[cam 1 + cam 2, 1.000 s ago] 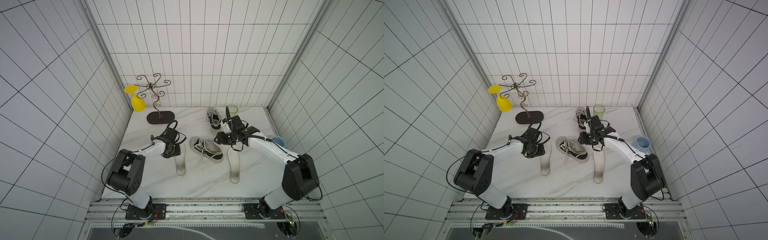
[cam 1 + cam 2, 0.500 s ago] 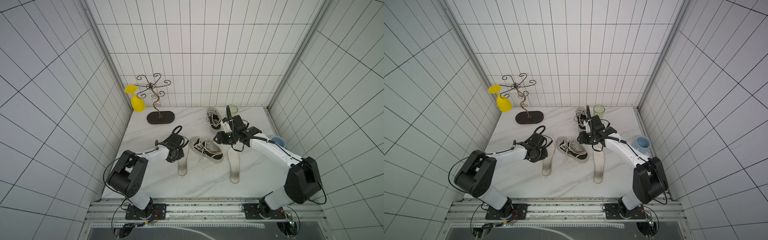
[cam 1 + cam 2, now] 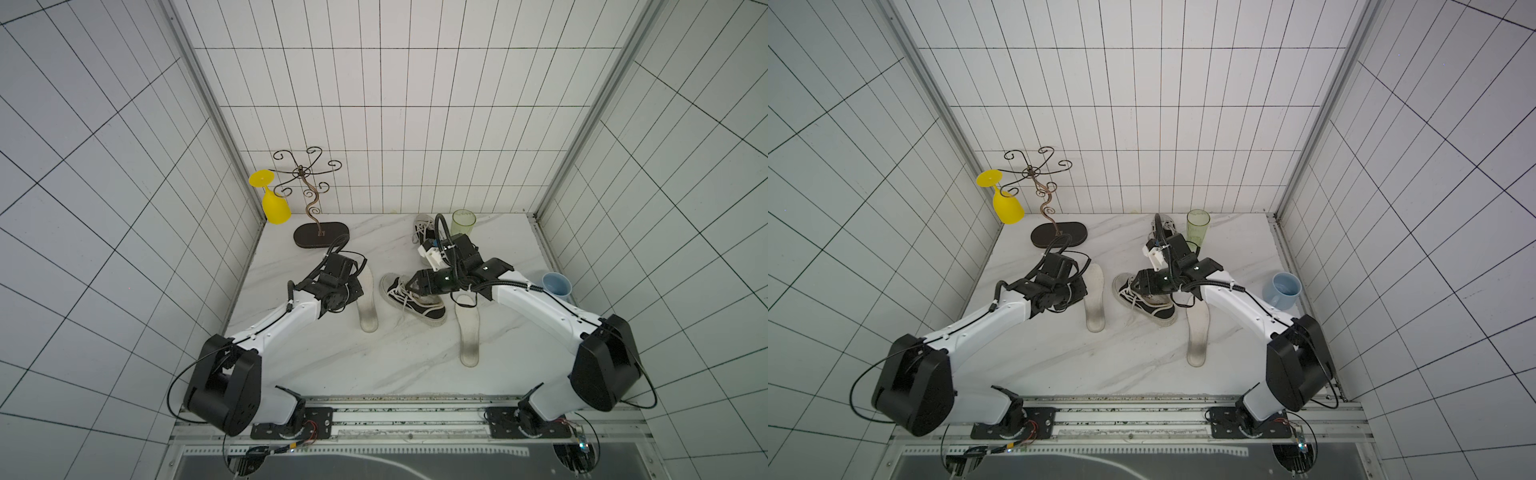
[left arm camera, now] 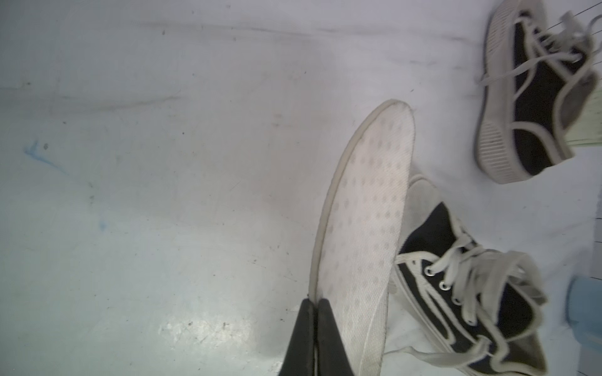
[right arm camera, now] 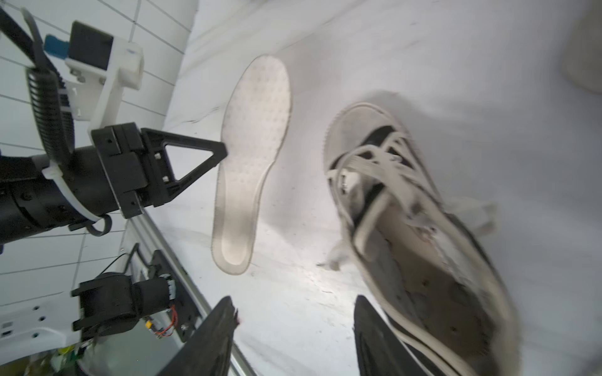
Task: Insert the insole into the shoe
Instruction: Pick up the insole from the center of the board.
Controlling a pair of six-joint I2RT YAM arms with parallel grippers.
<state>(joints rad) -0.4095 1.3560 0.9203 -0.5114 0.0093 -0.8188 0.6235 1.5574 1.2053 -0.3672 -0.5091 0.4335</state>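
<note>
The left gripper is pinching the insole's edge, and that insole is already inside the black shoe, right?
Not quite. The left gripper is shut on the edge of the insole, but the insole is outside the black shoe, beside it, as the left wrist view shows.

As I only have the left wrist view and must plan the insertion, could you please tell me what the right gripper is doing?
Observer: The right gripper is open, jaws apart, close beside the side wall of the black sneaker.
Operator: Thank you. Is that sneaker's opening free?
Observer: It faces up, and no insole shows inside it.
Operator: Is there a second insole anywhere?
Observer: Yes, a spare white insole lies flat on the marble table, its far end under the right arm.
</note>
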